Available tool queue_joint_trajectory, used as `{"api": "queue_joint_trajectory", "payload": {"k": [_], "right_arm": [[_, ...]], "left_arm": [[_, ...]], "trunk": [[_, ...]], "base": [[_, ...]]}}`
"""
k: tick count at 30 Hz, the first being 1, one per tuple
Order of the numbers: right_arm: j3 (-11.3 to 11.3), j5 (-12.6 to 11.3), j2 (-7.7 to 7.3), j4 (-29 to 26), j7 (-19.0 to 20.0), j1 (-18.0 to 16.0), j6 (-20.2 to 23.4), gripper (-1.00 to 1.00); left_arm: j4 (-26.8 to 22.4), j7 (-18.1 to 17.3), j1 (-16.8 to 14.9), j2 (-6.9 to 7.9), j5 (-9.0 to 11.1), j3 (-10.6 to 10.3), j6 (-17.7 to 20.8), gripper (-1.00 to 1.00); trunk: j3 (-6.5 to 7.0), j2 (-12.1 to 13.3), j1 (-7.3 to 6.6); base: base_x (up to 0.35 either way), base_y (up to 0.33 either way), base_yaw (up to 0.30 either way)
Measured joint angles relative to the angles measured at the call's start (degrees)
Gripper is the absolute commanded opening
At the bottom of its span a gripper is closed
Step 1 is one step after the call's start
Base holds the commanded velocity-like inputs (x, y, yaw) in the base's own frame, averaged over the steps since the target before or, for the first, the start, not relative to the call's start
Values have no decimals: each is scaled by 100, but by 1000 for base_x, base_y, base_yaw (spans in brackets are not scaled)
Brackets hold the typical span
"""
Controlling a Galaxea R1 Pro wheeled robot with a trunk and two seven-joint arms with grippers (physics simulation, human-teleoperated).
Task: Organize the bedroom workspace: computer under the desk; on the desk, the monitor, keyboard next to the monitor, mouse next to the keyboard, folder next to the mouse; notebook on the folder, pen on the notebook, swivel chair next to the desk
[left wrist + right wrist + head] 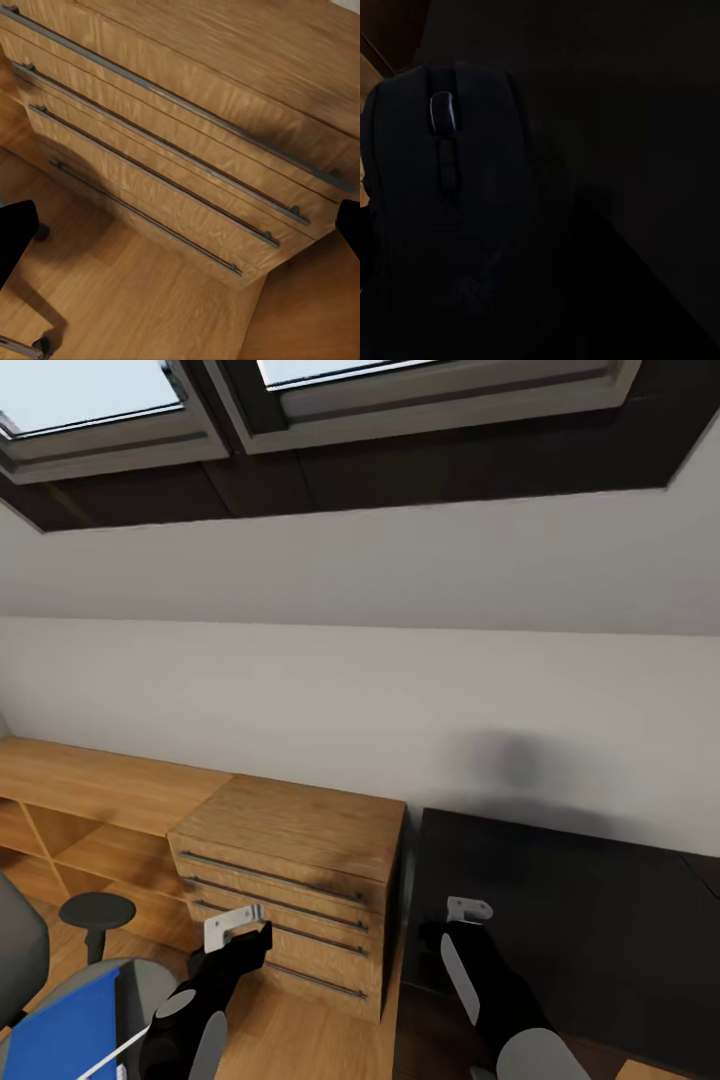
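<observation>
Located centrally in the head view: light wooden dresser (290, 860) with four long bar handles across its drawer fronts.

Immediately to the right of the dresser, almost touching its side: glossy black worktop (580, 920), bare over the part in view.

To the left of the dresser and nearer the robot: swivel chair (150, 985), with grey seat, grey back at the frame edge and a round black armrest pad. Lying flat on the seat: bright blue folder (65, 1030). Resting slantwise across the folder's near corner: thin white pen (115, 1052).

In front of the dresser's lower drawers, raised above the wooden floor (112, 300): left gripper (250, 945). Fingers (15, 236) set wide apart, visible as black tips at opposite edges of the left wrist view, with nothing between them. Directly in line with them: the dresser's drawer fronts and bar handles.

To the right of the dresser, over the near left corner of the worktop: right gripper (452, 938). Very close under it in the right wrist view: dark mouse (450, 202), scroll wheel visible, against the black worktop surface. Too dark to tell whether these fingers are apart, together or clamped on the mouse, or whether the mouse rests on the worktop.
</observation>
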Motion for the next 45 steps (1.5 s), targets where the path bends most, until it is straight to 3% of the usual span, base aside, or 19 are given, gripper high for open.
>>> {"api": "queue_joint_trajectory", "payload": {"k": [9, 14, 15, 31, 32, 34, 35, 45], "right_arm": [[-4, -13, -10, -7, -17, 0, -7, -100], [-2, 6, -5, -9, -35, 0, -3, -100], [-2, 8, -4, -9, -37, 0, -1, 100], [13, 8, -10, -102, -29, 0, -13, 100], [120, 5, 2, -742, -18, 63, -6, 100], [164, 1, 6, -1140, -14, 188, -1, 100], [216, -5, 11, -1795, -9, 555, 21, 100], [380, -29, 18, -2121, -8, 727, 23, 100]], "left_arm": [[-5, 8, 0, 0, 0, 5, 0, 100], [-5, 10, 0, 8, 0, 7, 0, 100], [-5, 10, 0, 8, -1, 8, 0, 100], [-1, 10, 0, 11, 0, 13, 0, 100], [29, 17, 0, 12, -6, 13, 0, 100], [34, 18, 0, 14, -8, 13, 0, 100], [37, 19, 0, 13, -4, 14, 0, 100], [39, 5, 0, 17, 7, 13, 5, 100]], "trunk": [[-162, -361, 198], [-162, -363, 199], [-145, -324, 177], [143, 318, -175], [161, 358, -197], [197, 438, -241], [214, 479, -261], [395, 880, -479]], "base": [[0, 0, 0], [0, 0, 0], [0, 0, 0], [0, 0, 0], [0, 0, 0], [-89, 0, 0], [-237, 0, 0], [-319, 0, 0]]}}
